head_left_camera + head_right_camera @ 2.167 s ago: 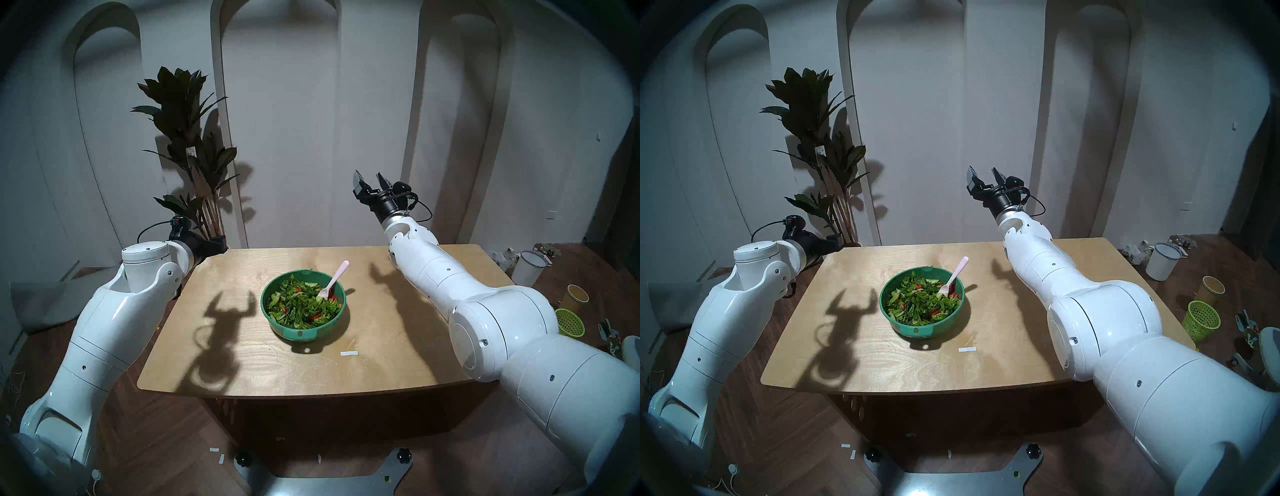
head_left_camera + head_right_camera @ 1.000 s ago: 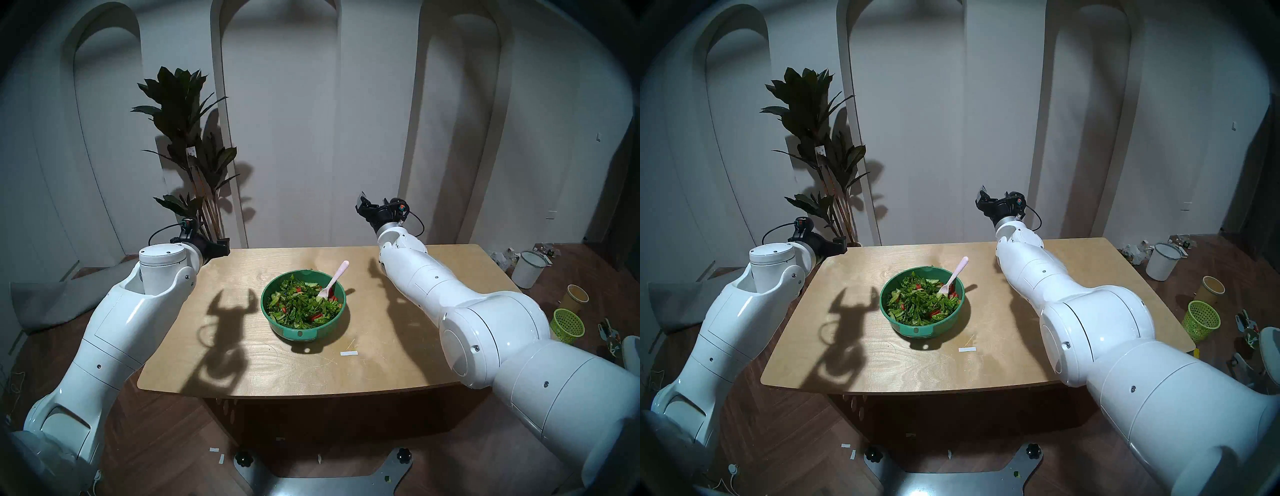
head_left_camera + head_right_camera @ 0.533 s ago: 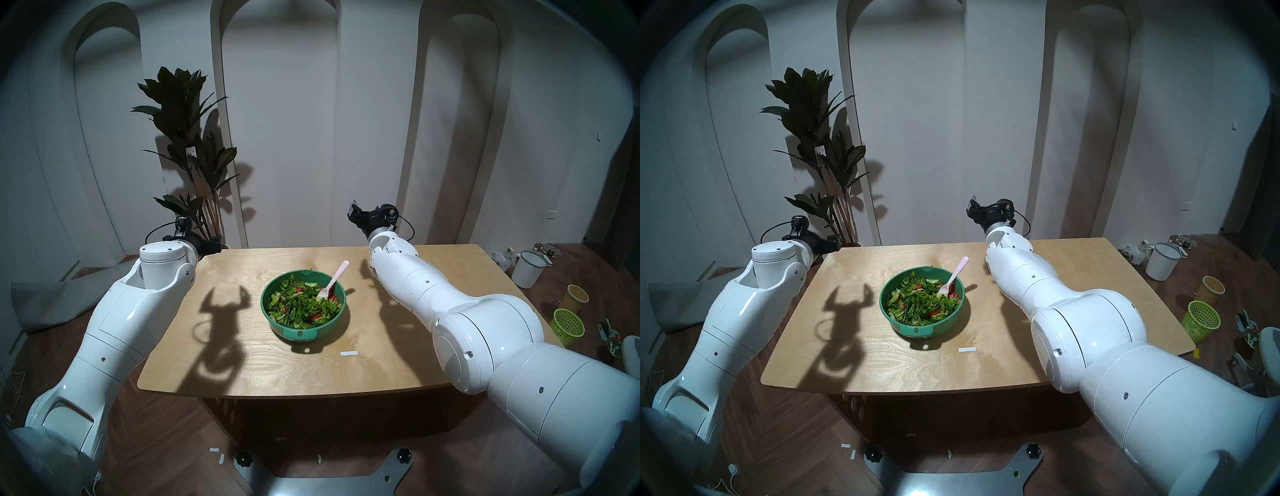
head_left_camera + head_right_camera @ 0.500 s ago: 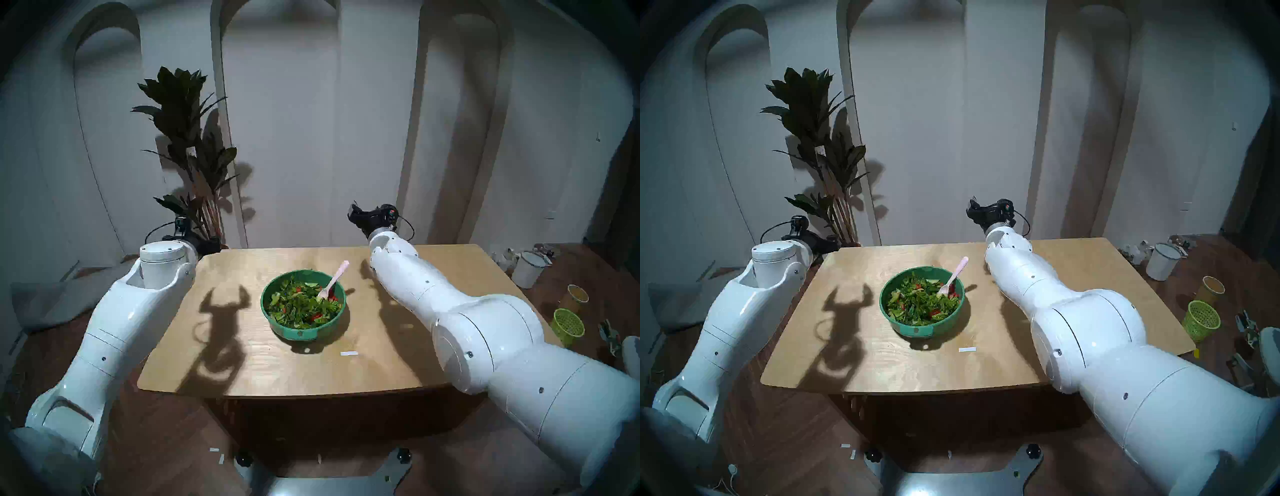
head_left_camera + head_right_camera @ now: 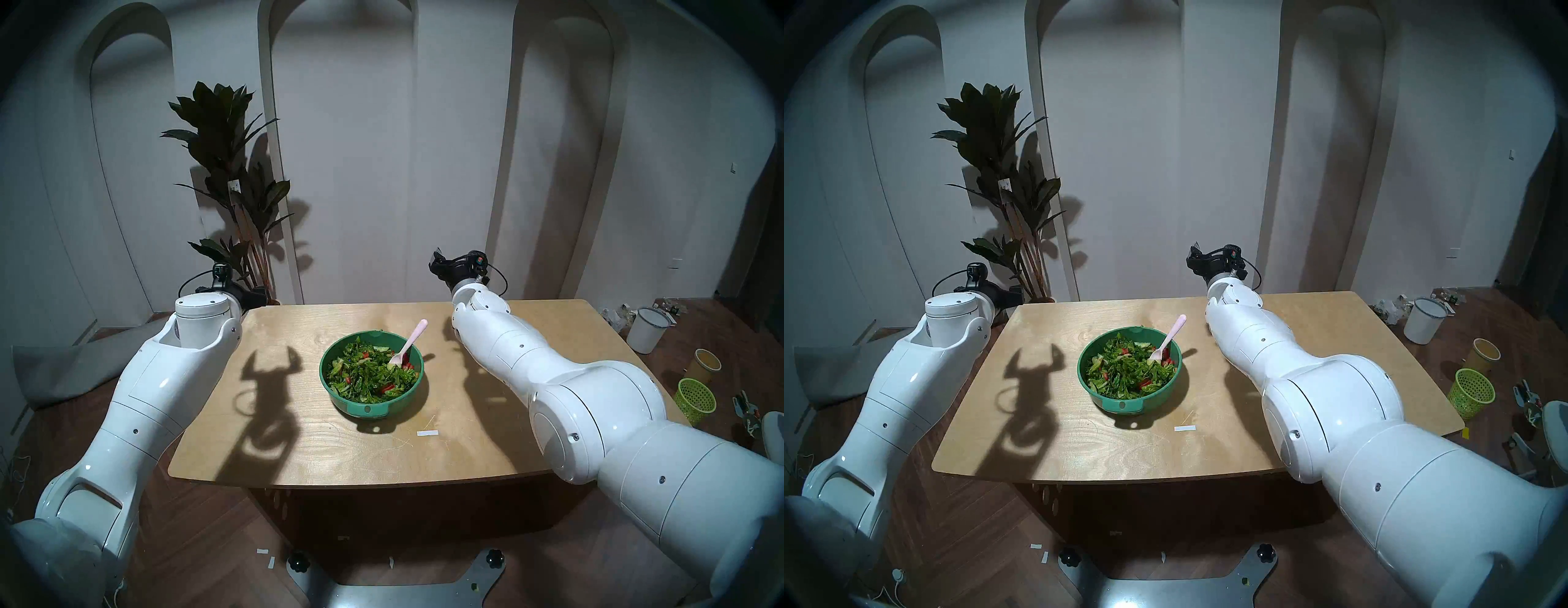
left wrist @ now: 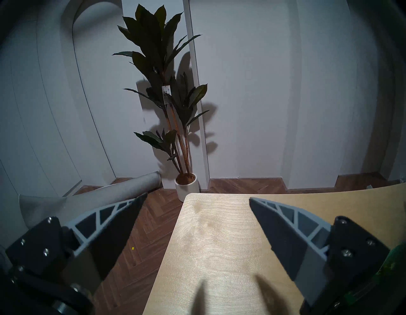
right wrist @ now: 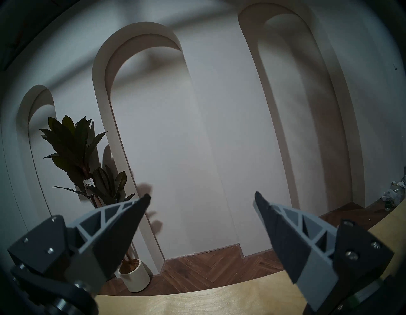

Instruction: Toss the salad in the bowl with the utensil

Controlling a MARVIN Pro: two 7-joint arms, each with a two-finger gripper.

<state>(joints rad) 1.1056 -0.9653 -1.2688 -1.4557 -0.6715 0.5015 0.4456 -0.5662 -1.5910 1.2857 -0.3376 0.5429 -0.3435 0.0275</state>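
Pink plastic, the spoon (image 5: 408,344) stood propped in the salad (image 5: 370,375), its slim handle jutting past the far right rim of the teal bowl (image 5: 369,408) at mid-table (image 5: 424,463). It looked light, stiff and somewhat slick; the bare upper handle seemed the best hold. Both the left gripper (image 6: 195,199) and right gripper (image 7: 202,198) hung spread and empty, well apart from it.

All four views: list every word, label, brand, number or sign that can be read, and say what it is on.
No text can be read in any view.
Tag on the plant: dark printed marks, too small and blurred to read.
White strip on the table: blank as far as can be seen.
Bowl, pink spoon, left gripper and right gripper: no lettering visible.
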